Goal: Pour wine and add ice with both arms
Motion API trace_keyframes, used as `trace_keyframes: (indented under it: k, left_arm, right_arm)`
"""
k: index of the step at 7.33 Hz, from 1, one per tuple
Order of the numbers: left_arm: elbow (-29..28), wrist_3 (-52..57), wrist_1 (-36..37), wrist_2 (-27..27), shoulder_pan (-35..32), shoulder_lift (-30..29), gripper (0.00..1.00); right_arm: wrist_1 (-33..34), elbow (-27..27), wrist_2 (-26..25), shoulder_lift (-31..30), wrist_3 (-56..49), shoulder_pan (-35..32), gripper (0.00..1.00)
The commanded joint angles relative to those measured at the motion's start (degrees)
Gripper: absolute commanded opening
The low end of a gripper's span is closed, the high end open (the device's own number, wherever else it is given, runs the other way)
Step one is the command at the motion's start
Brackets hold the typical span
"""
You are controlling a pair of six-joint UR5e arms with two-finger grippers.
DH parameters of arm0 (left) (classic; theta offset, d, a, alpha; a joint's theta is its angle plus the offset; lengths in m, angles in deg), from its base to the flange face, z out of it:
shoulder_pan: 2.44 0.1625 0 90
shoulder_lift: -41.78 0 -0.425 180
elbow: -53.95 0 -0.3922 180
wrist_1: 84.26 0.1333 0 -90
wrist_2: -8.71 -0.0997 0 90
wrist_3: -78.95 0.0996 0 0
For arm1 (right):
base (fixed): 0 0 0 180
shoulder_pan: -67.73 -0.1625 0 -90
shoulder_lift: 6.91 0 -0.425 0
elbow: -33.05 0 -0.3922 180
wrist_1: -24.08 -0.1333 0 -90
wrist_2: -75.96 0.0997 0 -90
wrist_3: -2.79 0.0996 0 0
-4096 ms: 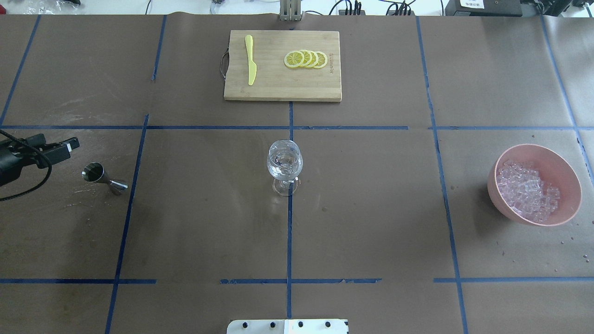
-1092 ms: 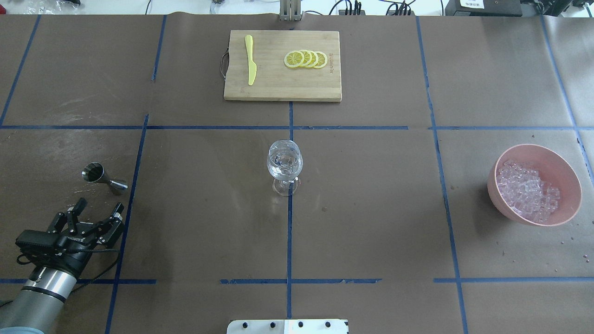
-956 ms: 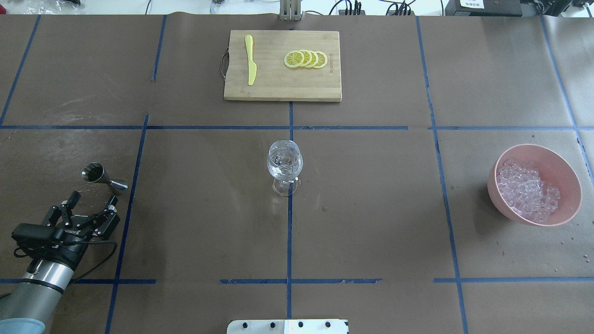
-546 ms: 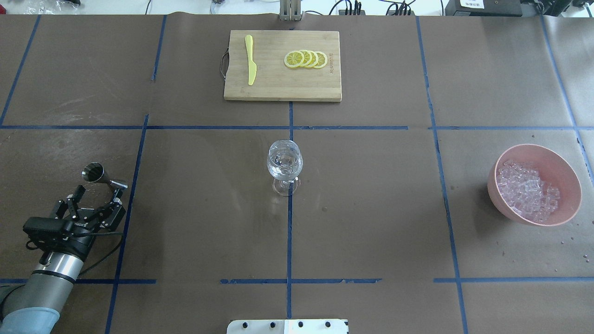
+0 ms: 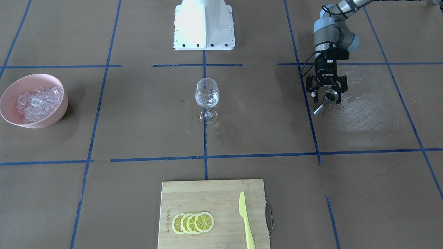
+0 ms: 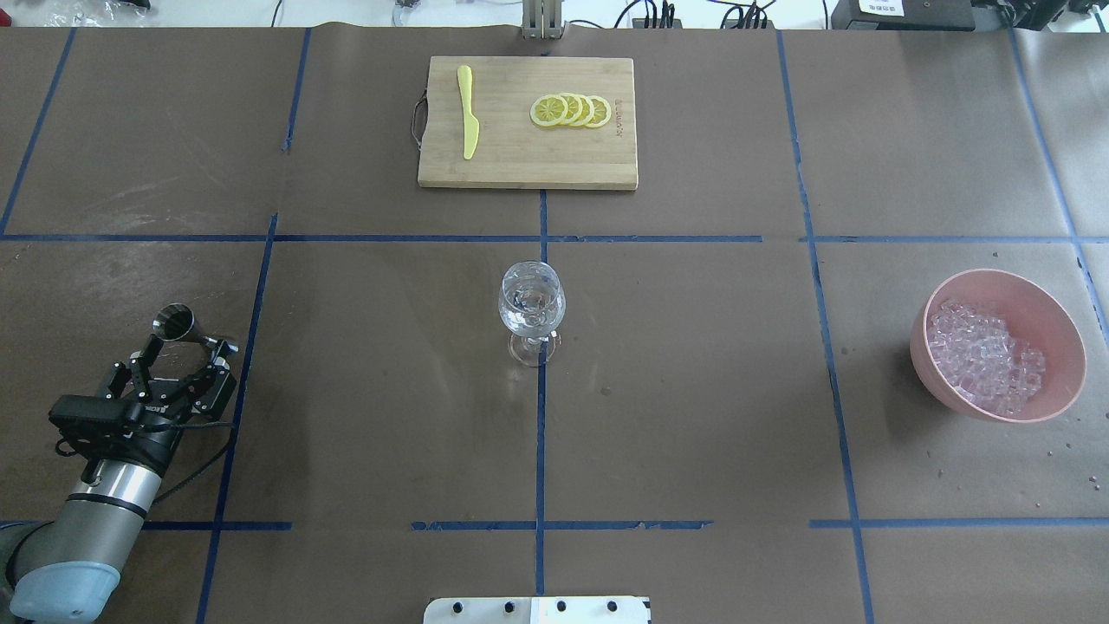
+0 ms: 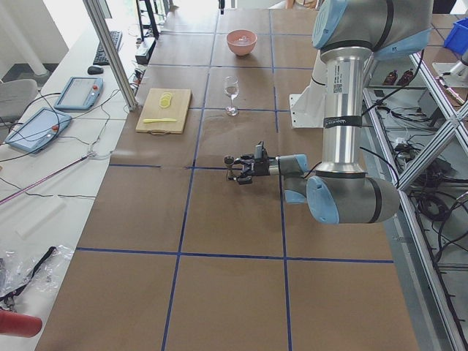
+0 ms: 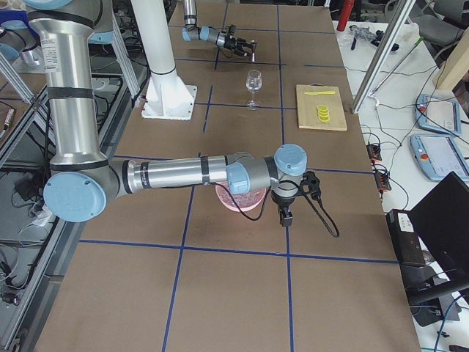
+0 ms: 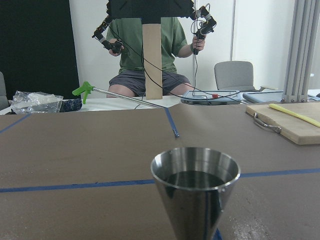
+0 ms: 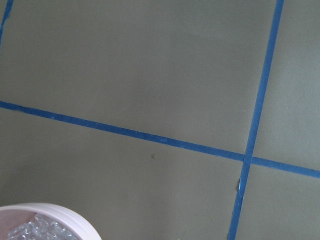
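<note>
A steel jigger stands at the left of the table, at the right in the front view. My left gripper is open, its fingers on either side of the jigger, apart from it. In the left wrist view the jigger fills the centre and holds liquid with a dark surface. A wine glass stands mid-table. The ice lies in a pink bowl at the right. My right gripper shows only in the exterior right view, beside the bowl; it is open.
A wooden cutting board at the far middle carries a yellow knife and lemon slices. The robot's white base stands at the near edge. The bowl's rim shows at the right wrist view's bottom left.
My left arm swung from the left edge round to the near side, then moved forward to the jigger, so its open fingers now flank it. Nothing else moved.
</note>
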Motion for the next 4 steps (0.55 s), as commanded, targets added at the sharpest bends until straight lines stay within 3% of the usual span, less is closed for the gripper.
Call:
trace_keyframes:
  k: [1, 2, 4]
  left_arm:
    - [-0.92, -0.03, 0.1, 0.2, -0.82, -0.63, 0.9]
    - [-1.44, -0.04, 0.1, 0.63, -0.91, -1.42, 0.89]
    - [-1.54, 0.05, 0.1, 1.16, -0.99, -1.69, 0.78]
  right_arm:
    - [0.0, -0.1, 0.0, 0.0, 0.01, 0.0, 1.0]
    - [0.0, -0.1, 0.0, 0.0, 0.01, 0.0, 1.0]
    - [0.0, -0.1, 0.0, 0.0, 0.01, 0.0, 1.0]
